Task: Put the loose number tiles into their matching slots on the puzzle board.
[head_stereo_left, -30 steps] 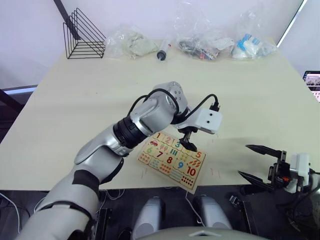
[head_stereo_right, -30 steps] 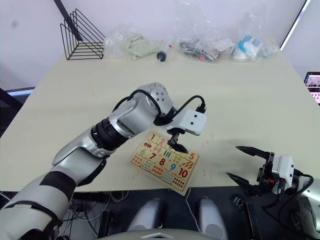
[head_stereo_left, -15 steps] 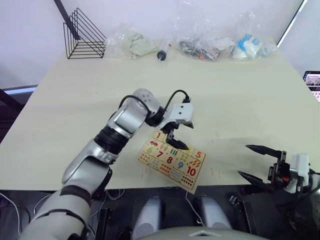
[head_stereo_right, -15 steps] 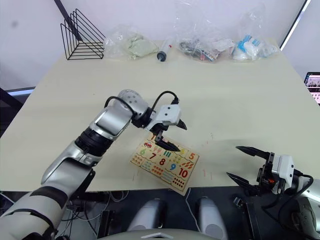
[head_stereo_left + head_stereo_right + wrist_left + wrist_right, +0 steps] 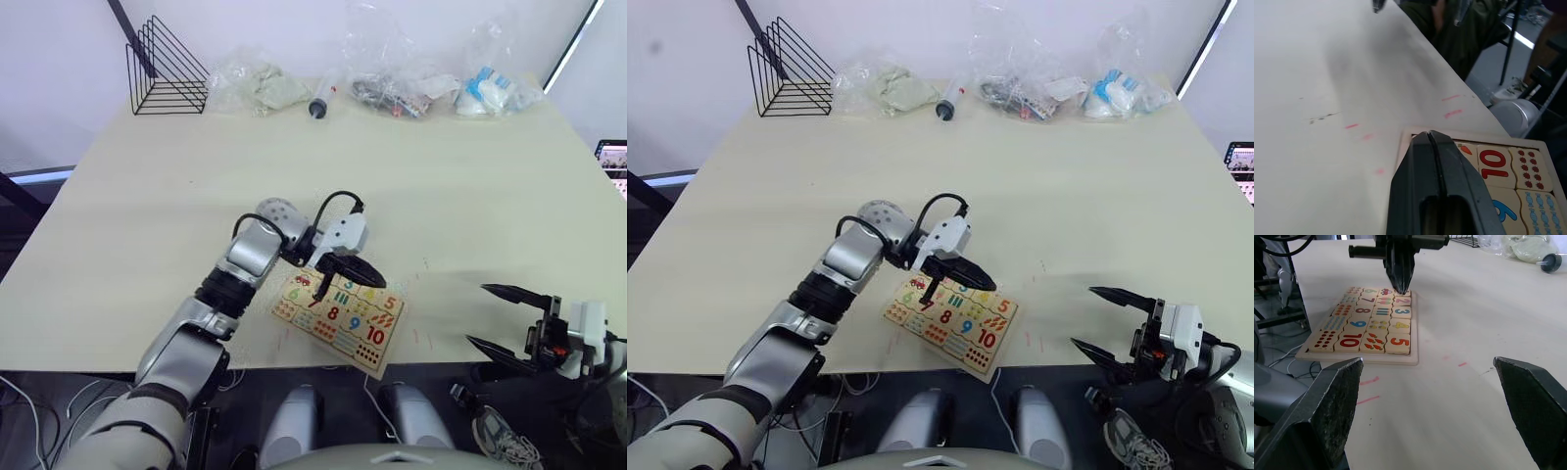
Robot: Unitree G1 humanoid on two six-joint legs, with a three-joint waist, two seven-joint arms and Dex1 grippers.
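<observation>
**Left gripper closed over the board, right gripper idle at the near edge**

Nearest the robot, the right gripper (image 5: 507, 318) hangs off the table's (image 5: 470, 196) near edge toward its right corner — its two black fingers (image 5: 1535, 404) spread wide apart with nothing between them.

Just inside the near edge, around its middle, lies the puzzle board (image 5: 339, 316), turned at an angle to the edge. In the right wrist view the row along its far-right rim reads up through 2, 3, 4 to the tile printed 5 (image 5: 1399, 341), each one sitting flush in its slot; the rows beside it carry 7, 8, 9 and 10 with small counting pictures. Faint red marks (image 5: 1369, 381) streak the tabletop by the board.

The left gripper (image 5: 320, 283) reaches over the board's far-left part, fingers pressed together with no gap, tips pointing mostly level to the right, over the board's far side near the 3 and 4 tiles. From the left wrist view the clenched fingers (image 5: 1436, 186) cover part of the board, the 10 (image 5: 1494, 165) showing beside them; whether the tips touch the wood I cannot tell.

Along the far edge stand a black wire rack (image 5: 164, 70) at the left corner, then crumpled clear plastic bags (image 5: 257, 86), a syringe (image 5: 319, 100) — and more bags (image 5: 495, 91) toward the right.
</observation>
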